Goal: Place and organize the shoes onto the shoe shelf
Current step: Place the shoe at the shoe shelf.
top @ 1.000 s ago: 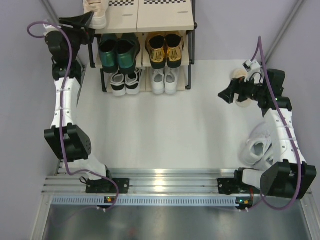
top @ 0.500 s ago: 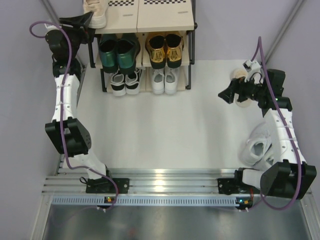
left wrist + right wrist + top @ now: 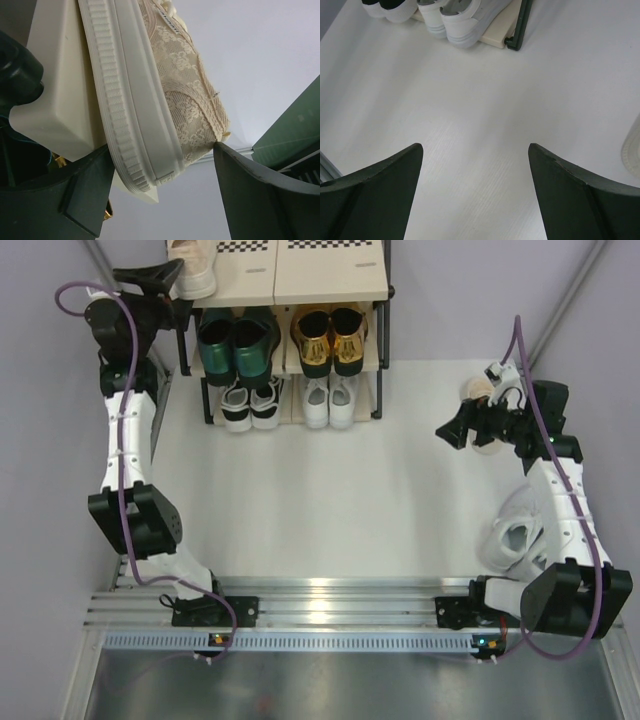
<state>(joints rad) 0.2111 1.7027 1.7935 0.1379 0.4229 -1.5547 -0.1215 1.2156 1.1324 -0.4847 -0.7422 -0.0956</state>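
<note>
The left end effector (image 3: 162,147) is up at the far left corner of the shoe shelf (image 3: 320,275), level with its top board. Its two fingers stand on either side of a beige sneaker (image 3: 185,100), which sits on that board at the left end. In the left wrist view one finger lies against the ribbed sole and the other tip meets the lace-patterned upper. I cannot tell whether the fingers are pressing the shoe or only flanking it

On the middle tier the green loafers (image 3: 237,340) sit on the left and the gold loafers (image 3: 330,335) just beside them on the right. On the bottom tier the black-and-white sneakers (image 3: 250,405) are on the left and the white lace-ups (image 3: 330,400) on the right

The right end effector (image 3: 475,147) hangs above the white surface (image 3: 470,100) at the right side, well apart from the shelf. Its fingers are spread wide with nothing between them. A second beige sneaker (image 3: 478,390) lies on the surface there, mostly hidden behind the right arm. The chunky white sneakers (image 3: 512,538) rest nearer the arm's base, partly covered by the arm
</note>
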